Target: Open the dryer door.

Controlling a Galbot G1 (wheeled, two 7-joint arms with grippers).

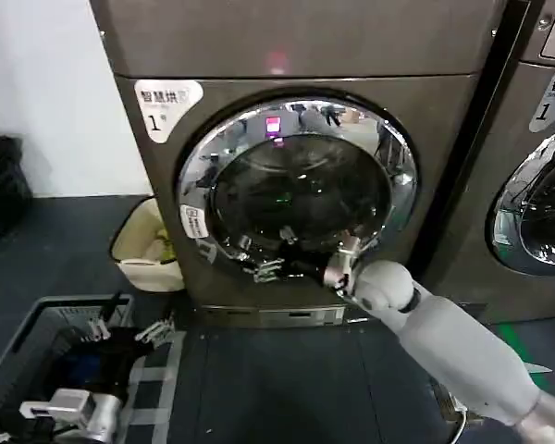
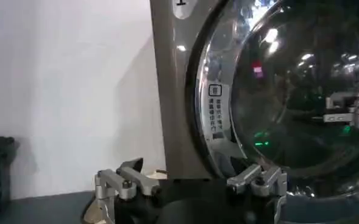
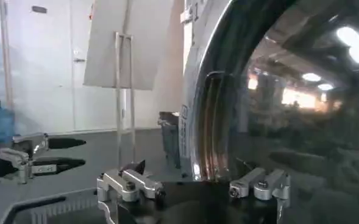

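Observation:
The dryer door [image 1: 296,185] is a round porthole with a chrome rim, dark glass and a small white sticker [image 1: 193,222]. It lies flat against the dryer front. My right gripper [image 1: 273,259] is open at the door's lower edge, its fingers spread in front of the rim and glass. In the right wrist view the open gripper [image 3: 188,182] straddles the chrome rim of the door [image 3: 289,122]. My left gripper [image 1: 128,328] hangs low at the left, open and holding nothing. In the left wrist view this gripper [image 2: 191,176] faces the door [image 2: 289,91] from a distance.
A second machine [image 1: 536,203] with a similar door stands close on the right. A pale tub [image 1: 148,245] sits on the floor left of the dryer. A dark crate [image 1: 37,342] lies under the left arm. A black bin [image 1: 0,185] stands by the white wall.

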